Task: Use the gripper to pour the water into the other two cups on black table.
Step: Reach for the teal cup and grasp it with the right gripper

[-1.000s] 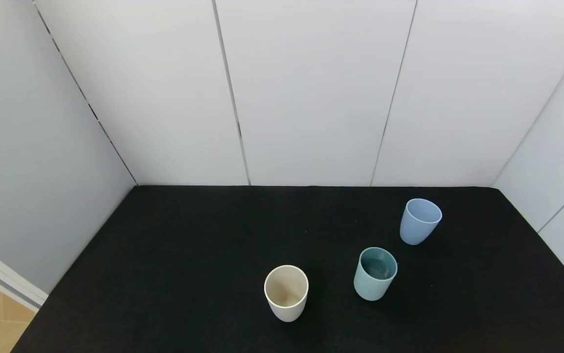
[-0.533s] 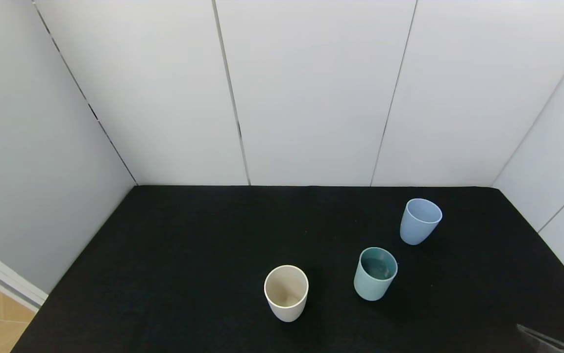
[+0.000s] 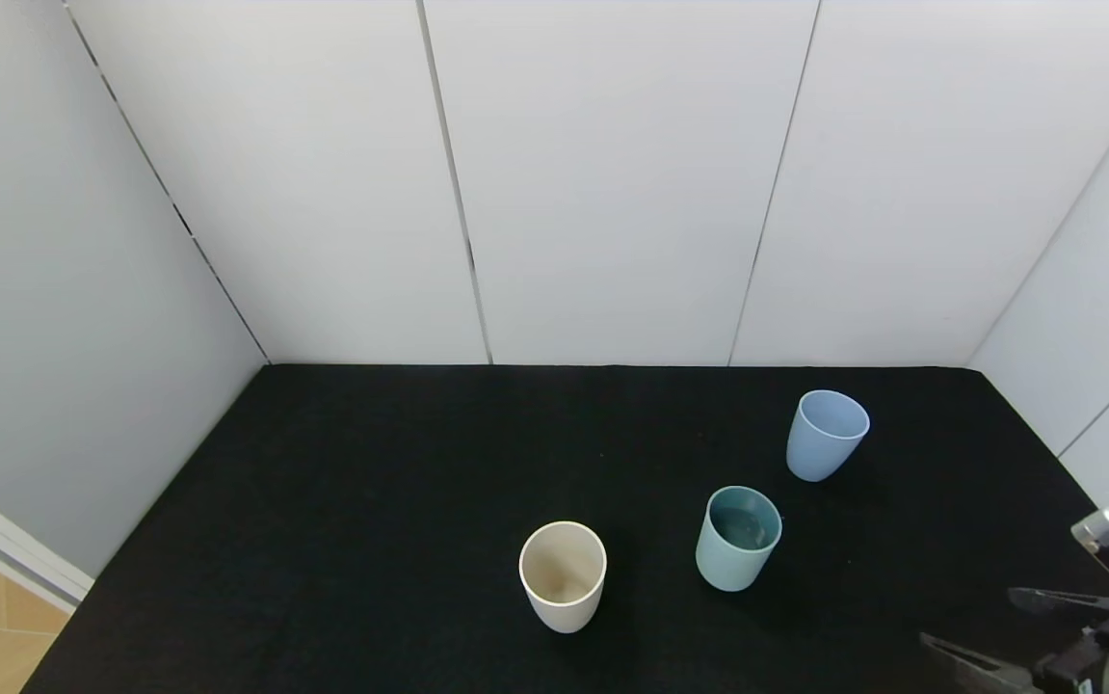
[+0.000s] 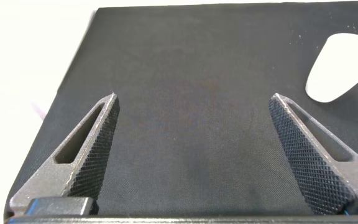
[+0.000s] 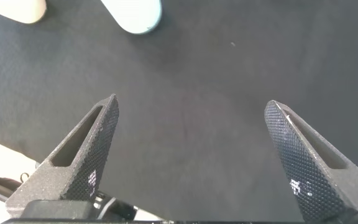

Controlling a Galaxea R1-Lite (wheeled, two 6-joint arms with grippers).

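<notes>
Black table (image 3: 371, 540): three upright cups, well apart, cream cup (image 3: 563, 575) nearest, teal cup (image 3: 738, 537) with water (image 3: 745, 525) between it and the blue cup (image 3: 825, 434). Right gripper (image 3: 1016, 631): at the table's near right corner, jaws spread, empty, likely placed to take the teal cup. Left gripper (image 4: 191, 155): spread, empty, high over bare cloth, idle.

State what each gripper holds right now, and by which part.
Nothing is held. The right gripper is open over the black table, short of the teal cup. The left gripper is open too, with only table between its fingers.
</notes>
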